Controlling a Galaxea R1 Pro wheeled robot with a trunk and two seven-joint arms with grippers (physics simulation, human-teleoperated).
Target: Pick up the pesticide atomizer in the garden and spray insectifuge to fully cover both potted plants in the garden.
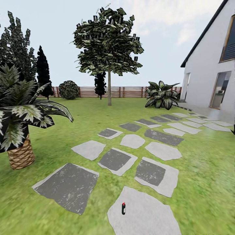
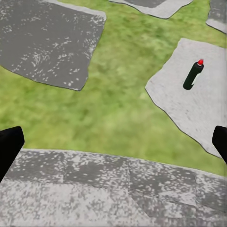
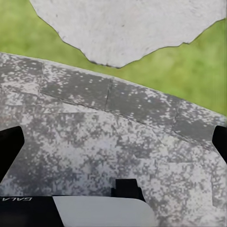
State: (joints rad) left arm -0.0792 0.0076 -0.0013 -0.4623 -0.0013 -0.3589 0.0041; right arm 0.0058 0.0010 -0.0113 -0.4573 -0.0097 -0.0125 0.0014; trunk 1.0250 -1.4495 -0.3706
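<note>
Pale paving [image 2: 189,109] bears the pesticide atomizer [image 2: 193,75], seen well beyond the left gripper [image 2: 113,142], whose fingers [image 2: 9,146] are spread wide, holding nothing; the right gripper [image 3: 113,142] likewise.

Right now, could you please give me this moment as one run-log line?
phase: approach | pesticide atomizer: upright on pale paving stone, untouched | left hand: open, empty | right hand: open, empty
</note>
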